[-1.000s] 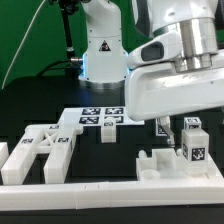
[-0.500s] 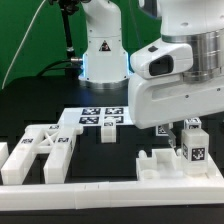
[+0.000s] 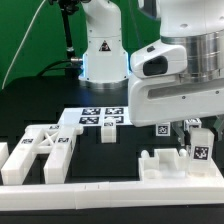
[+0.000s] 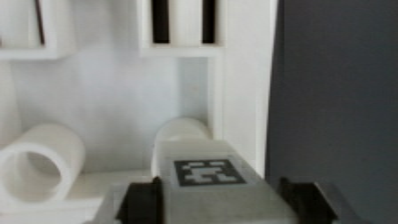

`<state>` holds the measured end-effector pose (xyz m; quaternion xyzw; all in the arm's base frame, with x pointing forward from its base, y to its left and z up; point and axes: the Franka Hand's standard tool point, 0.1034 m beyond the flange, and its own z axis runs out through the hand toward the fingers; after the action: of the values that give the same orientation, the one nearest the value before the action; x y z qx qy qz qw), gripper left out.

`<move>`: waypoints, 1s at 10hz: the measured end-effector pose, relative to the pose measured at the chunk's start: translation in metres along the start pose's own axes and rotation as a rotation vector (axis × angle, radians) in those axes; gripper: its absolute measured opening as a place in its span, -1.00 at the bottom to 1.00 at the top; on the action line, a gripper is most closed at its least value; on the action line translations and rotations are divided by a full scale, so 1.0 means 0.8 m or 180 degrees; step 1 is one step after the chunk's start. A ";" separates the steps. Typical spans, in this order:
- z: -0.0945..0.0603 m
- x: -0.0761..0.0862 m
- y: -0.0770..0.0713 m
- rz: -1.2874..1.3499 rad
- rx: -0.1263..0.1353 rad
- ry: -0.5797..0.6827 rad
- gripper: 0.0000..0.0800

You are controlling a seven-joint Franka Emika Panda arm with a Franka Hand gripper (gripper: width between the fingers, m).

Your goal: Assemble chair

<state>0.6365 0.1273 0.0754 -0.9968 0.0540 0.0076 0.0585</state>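
Note:
My gripper (image 3: pixel 197 130) hangs low at the exterior view's right, over a white chair slab (image 3: pixel 165 165) with raised blocks. Its jaws are closing on an upright white leg bar (image 3: pixel 200 152) with a black-and-white tag, which now leans a little. In the wrist view the tagged leg bar (image 4: pixel 210 170) fills the gap of the gripper (image 4: pixel 222 208), with a dark pad (image 4: pixel 157 200) on either side. Beyond it lie a slotted white slab (image 4: pixel 107 70) and a round peg (image 4: pixel 45 165). The cross-braced frame (image 3: pixel 40 152) lies at the left.
The marker board (image 3: pixel 100 118) lies flat mid-table with a small white block (image 3: pixel 106 133) at its front. A long low white border rail (image 3: pixel 100 195) runs along the near edge. The robot's base (image 3: pixel 100 50) stands at the back.
The jaws are closing from wide open onto the tagged leg bar. The bar has tipped slightly from upright and shifted a little to the exterior view's right.

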 end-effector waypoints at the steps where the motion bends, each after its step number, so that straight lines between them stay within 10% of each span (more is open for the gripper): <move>1: 0.000 0.000 0.000 0.0193 0.0000 -0.0001 -0.23; 7: 0.002 0.008 0.010 0.2551 0.0334 -0.0030 -0.27; 10: 0.003 0.007 0.006 0.2923 0.0333 -0.0048 -0.25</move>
<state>0.6414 0.1220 0.0723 -0.8652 0.4899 0.0372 0.0998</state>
